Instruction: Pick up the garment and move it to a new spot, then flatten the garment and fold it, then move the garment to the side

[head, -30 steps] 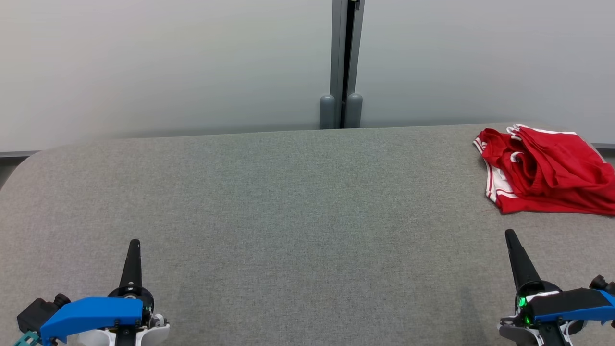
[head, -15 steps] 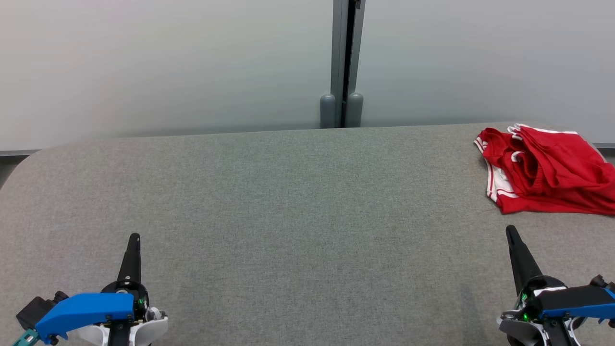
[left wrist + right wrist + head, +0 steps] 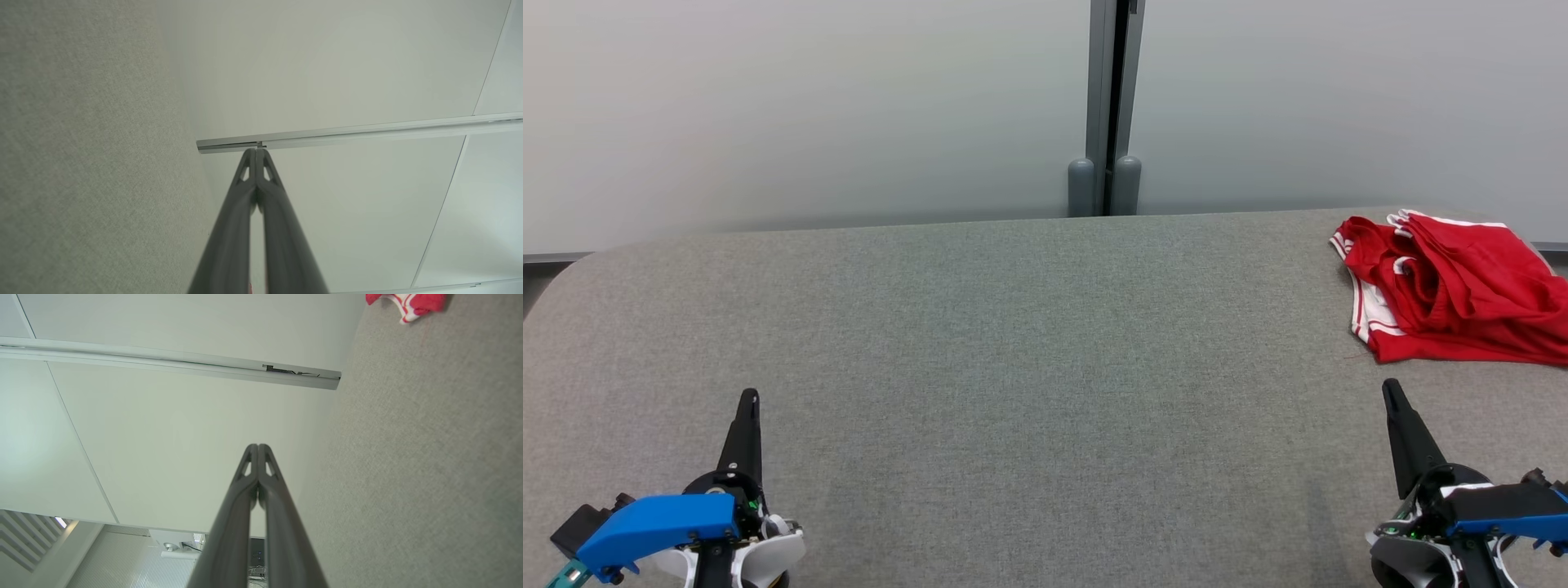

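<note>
So the red garment is bunched up at the far right corner of the grey tabletop, a bit ahead of my right claw. My left claw sits at the near left, well apart from it. Both claws are pinched fully closed, holding nothing

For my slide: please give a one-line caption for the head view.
Crumpled red garment on the grey table, far right; left pincer and right pincer shut, empty.
</note>
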